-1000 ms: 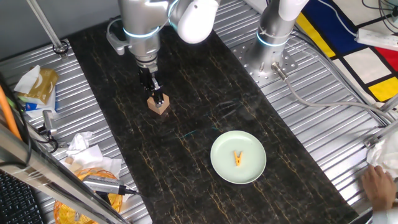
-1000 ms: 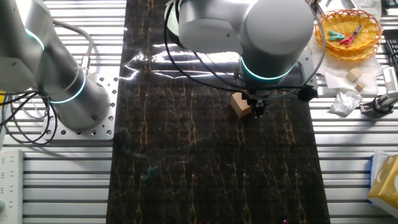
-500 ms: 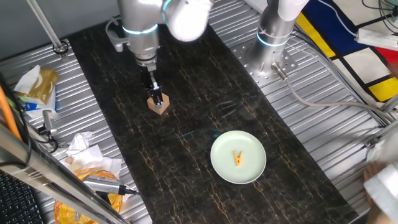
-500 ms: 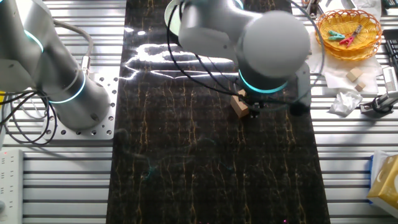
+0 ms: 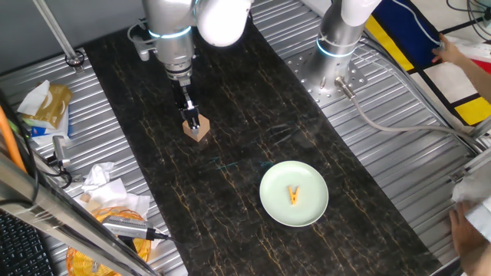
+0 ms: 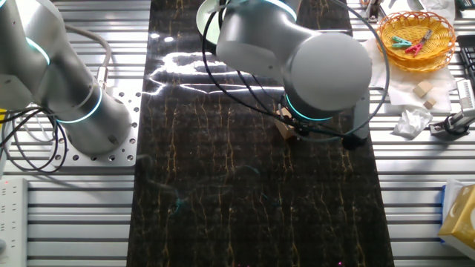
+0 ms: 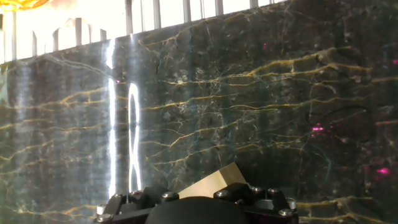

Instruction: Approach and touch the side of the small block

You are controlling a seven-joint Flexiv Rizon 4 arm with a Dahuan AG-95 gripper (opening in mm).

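Small block: the small block [image 5: 196, 130] is a light-brown wooden cube. It sits on the dark marbled tabletop [image 5: 253, 115], in the far left part of the dark strip in one fixed view, well apart from the plate.
Block in other views: in the other fixed view only a corner of it [image 6: 284, 127] shows under the arm; in the hand view its pale top [image 7: 211, 185] shows just above the hand's body.
Fingers: the fingers [image 5: 189, 116] point down and their tip is over the middle of the block, touching it or just off it; I cannot tell which.
State of fingers: I cannot tell if they are clenched or released. They do not seem to grasp the block.
Arm: the silver arm [image 5: 170, 31] stands over the block.
Plate: a pale green plate [image 5: 274, 205] lies nearer to the camera.
On the plate: a tiny yellow clip-like piece [image 5: 294, 195] lies in its middle.
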